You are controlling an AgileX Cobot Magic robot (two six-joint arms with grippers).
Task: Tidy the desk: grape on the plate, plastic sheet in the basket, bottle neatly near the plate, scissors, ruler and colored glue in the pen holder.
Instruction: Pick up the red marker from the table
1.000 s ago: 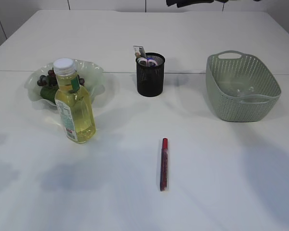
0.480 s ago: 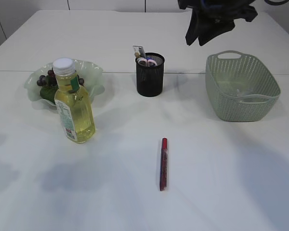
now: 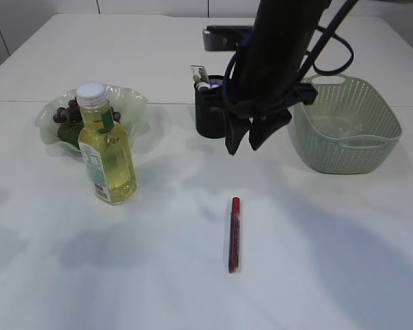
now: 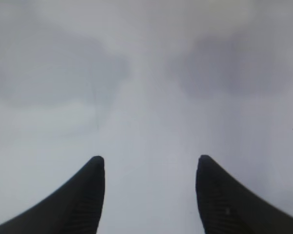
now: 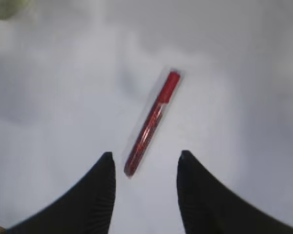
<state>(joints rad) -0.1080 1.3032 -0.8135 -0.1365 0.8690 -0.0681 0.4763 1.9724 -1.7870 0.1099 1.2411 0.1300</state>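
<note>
Right gripper fingers apart, empty, above red tube-shaped colored glue on white counter; left gripper fingers wide, empty.

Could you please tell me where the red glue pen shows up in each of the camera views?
Exterior view: red glue pen lies on the table, lower centre, below the right gripper.
Right wrist view: centre, slanted, just beyond the open fingertips.
Left wrist view: not in it.
Shared landmark: the right gripper.
</note>
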